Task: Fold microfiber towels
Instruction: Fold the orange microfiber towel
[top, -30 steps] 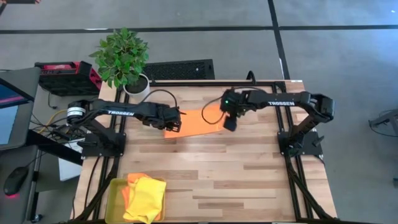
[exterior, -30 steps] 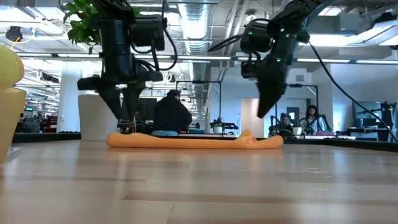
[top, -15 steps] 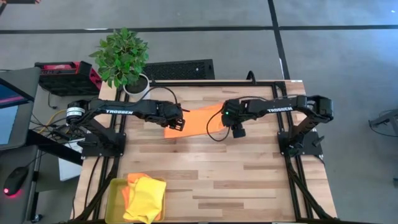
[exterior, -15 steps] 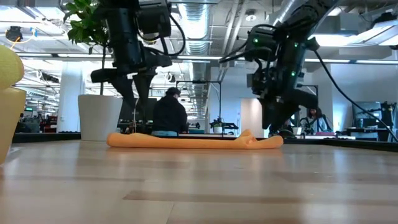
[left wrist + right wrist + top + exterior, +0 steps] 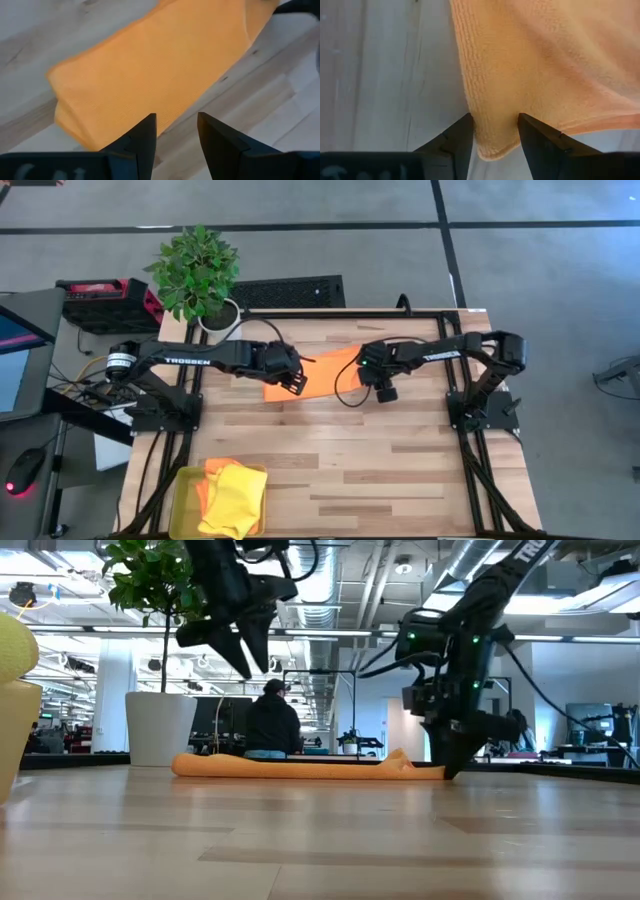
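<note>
The wooden surface (image 5: 330,450) carried a folded orange towel (image 5: 322,374) lying flat near its far edge. The left gripper (image 5: 243,658) hung above the towel's left end, jaws parted and holding nothing. The right gripper (image 5: 450,762) was down at the towel's right end; only its wrist view showed the jaws spread astride the towel's corner (image 5: 492,145). A yellow-green tray (image 5: 186,483) at the near left corner held yellow and orange towels (image 5: 232,498). A potted plant (image 5: 199,275) stood at the far left corner.
</note>
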